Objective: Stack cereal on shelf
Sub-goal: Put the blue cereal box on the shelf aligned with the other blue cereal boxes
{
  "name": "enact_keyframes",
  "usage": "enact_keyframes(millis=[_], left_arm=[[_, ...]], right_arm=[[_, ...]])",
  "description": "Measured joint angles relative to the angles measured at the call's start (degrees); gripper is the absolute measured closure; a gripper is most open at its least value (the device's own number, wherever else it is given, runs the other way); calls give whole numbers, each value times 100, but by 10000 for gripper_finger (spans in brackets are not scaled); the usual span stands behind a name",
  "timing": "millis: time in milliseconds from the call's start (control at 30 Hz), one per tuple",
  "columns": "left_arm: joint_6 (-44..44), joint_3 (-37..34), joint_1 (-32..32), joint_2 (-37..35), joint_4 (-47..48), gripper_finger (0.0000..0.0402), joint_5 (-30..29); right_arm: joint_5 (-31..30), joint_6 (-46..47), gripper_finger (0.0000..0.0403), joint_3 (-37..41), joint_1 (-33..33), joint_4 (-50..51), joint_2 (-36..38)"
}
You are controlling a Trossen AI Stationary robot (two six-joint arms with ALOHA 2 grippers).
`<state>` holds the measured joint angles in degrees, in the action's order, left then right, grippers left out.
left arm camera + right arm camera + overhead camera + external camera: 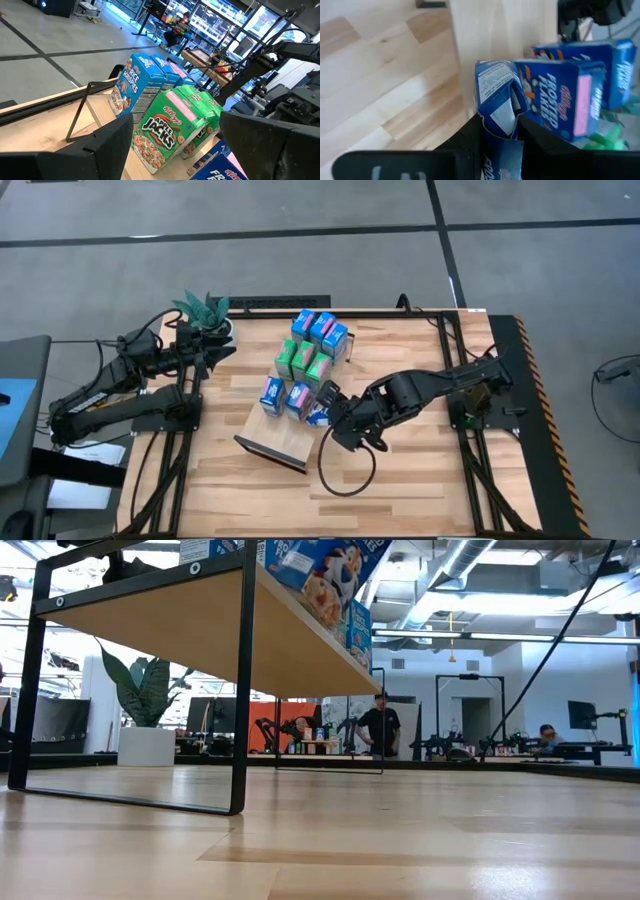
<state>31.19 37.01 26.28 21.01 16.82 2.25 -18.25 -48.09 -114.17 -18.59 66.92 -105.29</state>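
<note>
Because the shelf (285,435) already carries cartons in rows, the right end effector (326,413), clamped on a blue cereal box (500,107), holds it at the shelf's edge beside them, while the left end effector (215,352) waits spread and empty near the plant (205,310).

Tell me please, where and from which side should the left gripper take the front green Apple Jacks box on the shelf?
Judging by its pose, grip the green Apple Jacks box across its two narrow sides, near the top, coming from the left arm's side. It stands slightly tilted, with the blue Rice Krispies box close behind, so the front face and top edge look freest.
</note>
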Motion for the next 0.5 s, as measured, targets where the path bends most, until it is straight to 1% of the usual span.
enact_keyframes(millis=[167,500], left_arm=[[-3,0,0,-1,0,115,-5],[-6,0,0,1,0,115,-10]], right_arm=[[297,3,295,0,-2,-5,-1],[299,21,294,0,118,15,-3]])
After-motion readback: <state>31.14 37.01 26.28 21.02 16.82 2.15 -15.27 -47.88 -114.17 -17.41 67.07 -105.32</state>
